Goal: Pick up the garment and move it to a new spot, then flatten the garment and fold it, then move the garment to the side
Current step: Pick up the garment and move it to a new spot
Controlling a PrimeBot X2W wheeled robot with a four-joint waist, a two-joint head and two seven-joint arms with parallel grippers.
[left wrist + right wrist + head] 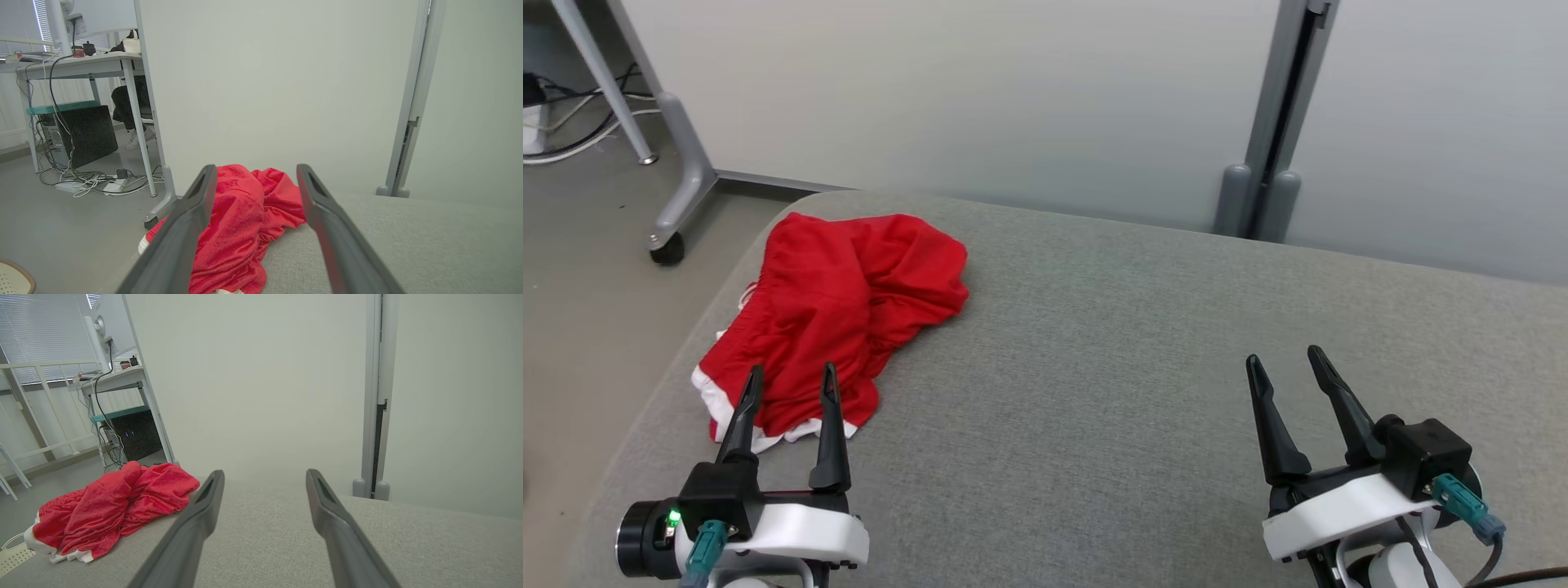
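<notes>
Dark left fingers (745,416) stood wide apart with nothing between them, their tips over the near, white-trimmed hem of the garment (833,302); whether they touched the cloth could not be told. In the left wrist view the same fingers (184,232) framed the crumpled red heap (241,220), which lay directly ahead of them. On the other side, the right fingers (1270,425) were likewise spread and empty, above bare grey fabric well apart from the garment; in the right wrist view those fingers (331,526) pointed at the far edge of the table (408,539), with the red pile (110,502) off to that view's left. The garment was a bunched pair of red shorts with white edging, lying near the far-left rounded corner of the table (1135,367). Beyond the table stood a pale partition wall (972,90) with a grey post (1278,114). To the left, on the floor, were a castor-footed leg (678,196) and loose cables (572,139), and farther back a desk (81,65) with a black computer tower (86,130) under it.
</notes>
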